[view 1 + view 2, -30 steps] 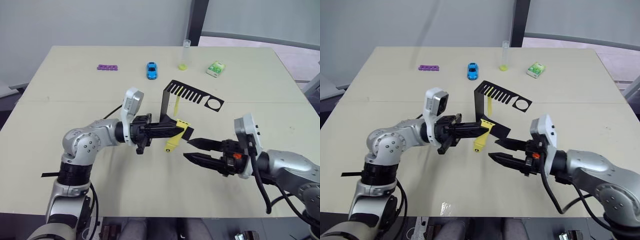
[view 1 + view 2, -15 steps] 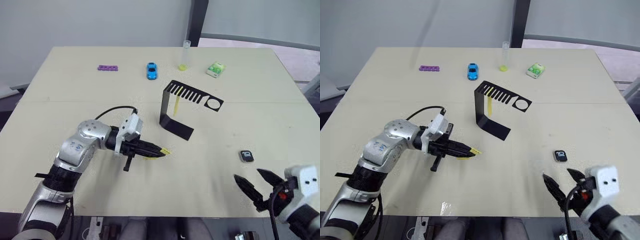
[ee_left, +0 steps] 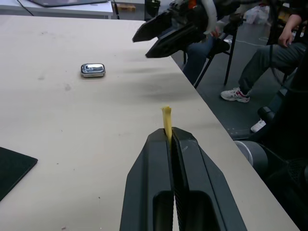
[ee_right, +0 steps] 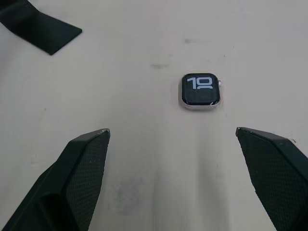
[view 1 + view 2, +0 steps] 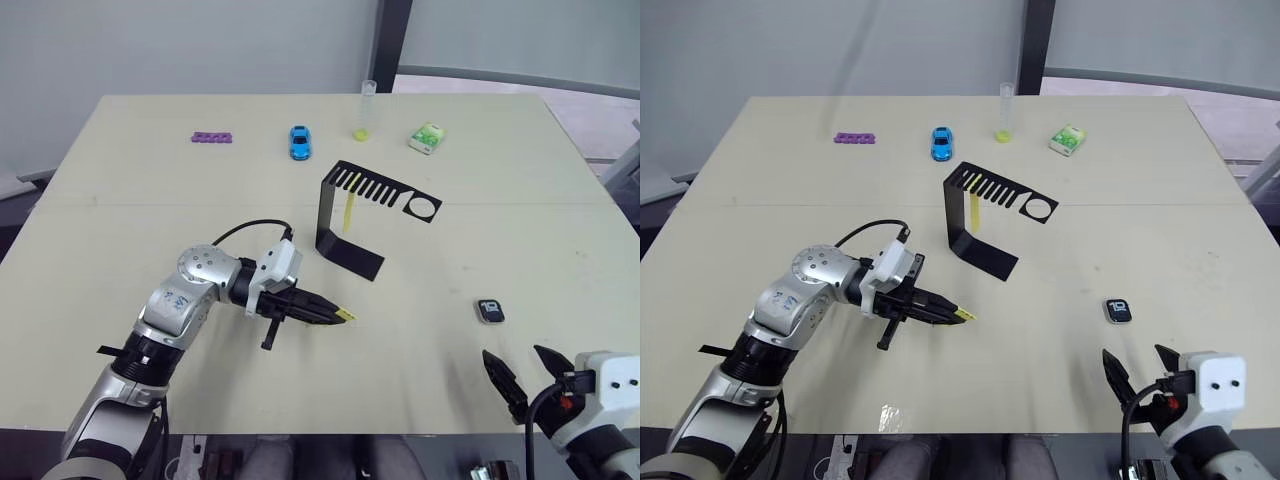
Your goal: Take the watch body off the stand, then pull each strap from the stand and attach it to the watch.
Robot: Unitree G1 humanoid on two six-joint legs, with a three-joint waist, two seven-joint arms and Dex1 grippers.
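Strap (image 3: 166, 118) carried rightward, tip toward watch body (image 4: 200, 90)

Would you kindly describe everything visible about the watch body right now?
The watch body is a small rounded-square case with a silvery metallic rim and a dark screen showing light digits. It lies flat, face up, on the bare beige table, with no strap attached. Nothing touches it; the open right gripper faces it from the near table edge.

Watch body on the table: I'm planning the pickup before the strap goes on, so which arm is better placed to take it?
Right, probably. The right gripper is open with the watch body lying just ahead between its fingers. The left gripper is shut on a yellow strap and sits farther away.
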